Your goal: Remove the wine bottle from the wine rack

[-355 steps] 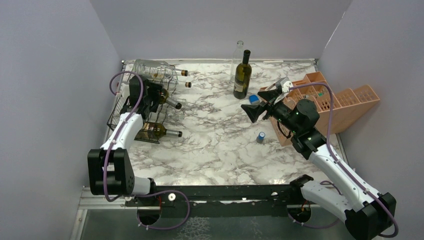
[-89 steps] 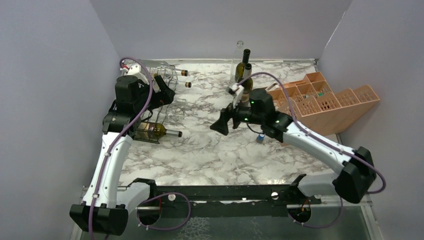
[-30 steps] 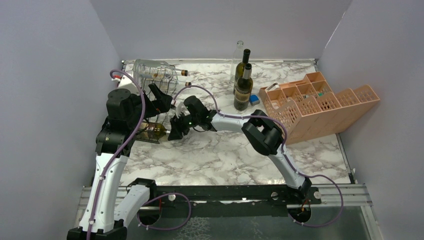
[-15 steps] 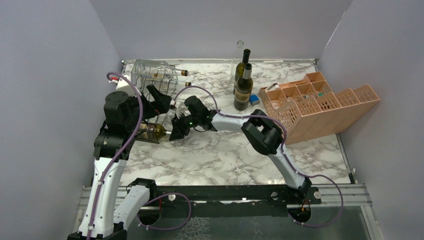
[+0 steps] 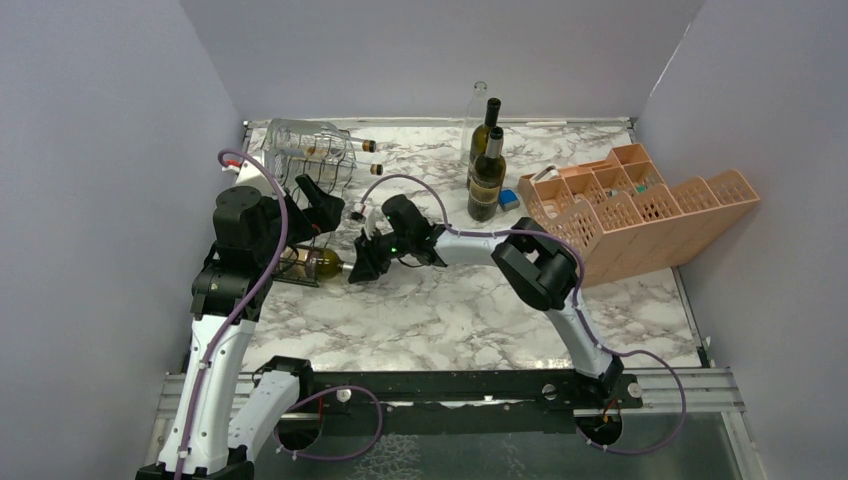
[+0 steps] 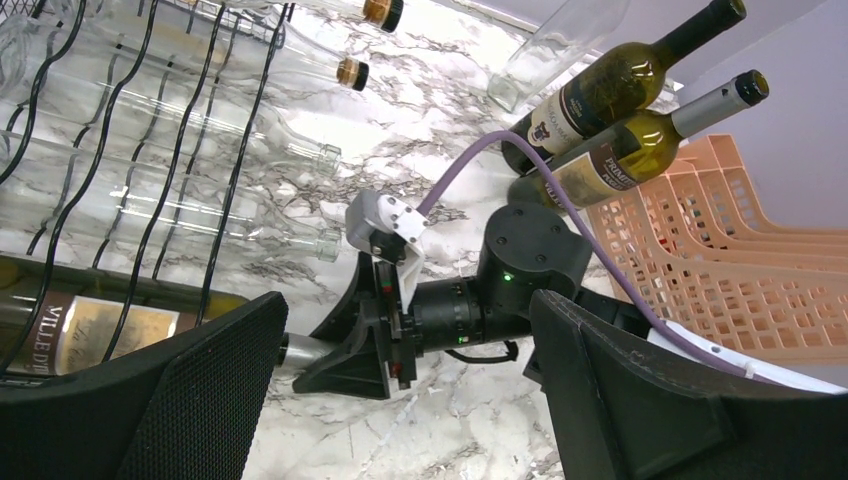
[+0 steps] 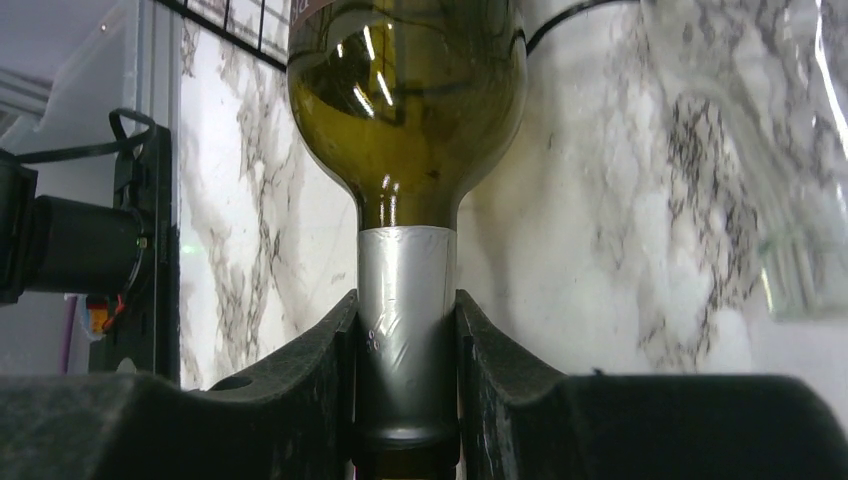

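Note:
The black wire wine rack (image 5: 318,185) stands at the table's left back. In its bottom tier lies a green wine bottle (image 5: 312,262), neck pointing right. My right gripper (image 5: 357,268) is shut on the bottle's silver-foil neck (image 7: 405,290); both pads press its sides in the right wrist view, where the gripper (image 7: 405,345) faces the bottle's shoulder (image 7: 405,90). My left gripper (image 5: 322,205) hovers open above the rack's front. In the left wrist view the left gripper (image 6: 400,400) holds nothing, and the right gripper (image 6: 375,335) and the labelled bottle (image 6: 90,320) show below it.
Clear empty bottles (image 5: 305,140) fill the rack's upper tiers. Two dark wine bottles (image 5: 486,175) and a clear one (image 5: 477,105) stand upright at the back centre. A salmon-orange crate (image 5: 640,205) leans at the right, with a small blue object (image 5: 510,199) beside it.
My right gripper has closed on the bottle's neck and shifted slightly right, away from the rack, with the neck in its grip. The left gripper stays open over the rack.

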Action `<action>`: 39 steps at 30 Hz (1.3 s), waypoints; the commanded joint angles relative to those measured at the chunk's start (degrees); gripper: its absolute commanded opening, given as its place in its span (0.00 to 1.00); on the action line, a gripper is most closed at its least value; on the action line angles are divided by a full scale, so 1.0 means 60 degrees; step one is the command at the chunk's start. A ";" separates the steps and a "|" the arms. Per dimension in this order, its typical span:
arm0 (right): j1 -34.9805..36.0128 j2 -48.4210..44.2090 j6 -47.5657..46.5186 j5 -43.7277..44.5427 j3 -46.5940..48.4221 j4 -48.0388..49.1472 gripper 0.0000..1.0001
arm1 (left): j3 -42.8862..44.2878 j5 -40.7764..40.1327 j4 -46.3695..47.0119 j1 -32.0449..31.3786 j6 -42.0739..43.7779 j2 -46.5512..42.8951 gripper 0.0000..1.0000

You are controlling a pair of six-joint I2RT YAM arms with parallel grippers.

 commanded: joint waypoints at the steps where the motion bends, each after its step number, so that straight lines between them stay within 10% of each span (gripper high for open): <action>1: 0.0052 -0.1025 -0.0025 -0.0527 -0.0893 0.1093 0.12 | 0.0040 -0.0159 0.0026 -0.0035 0.0027 -0.0056 0.98; 18: -0.1170 -0.4946 -0.0100 -0.1135 -0.5186 0.1078 0.01 | 0.0207 0.0312 0.0046 -0.0038 0.0577 0.0319 0.99; 28: -0.1945 -0.7479 0.0393 0.0096 -0.5872 -0.2747 0.01 | -0.0453 0.2833 0.1225 -0.0153 0.1829 0.1227 0.98; 39: -0.2486 -0.9141 0.0416 0.1837 -0.5107 -0.6737 0.01 | -0.2904 0.2465 0.3856 -0.3525 0.4449 0.0620 0.98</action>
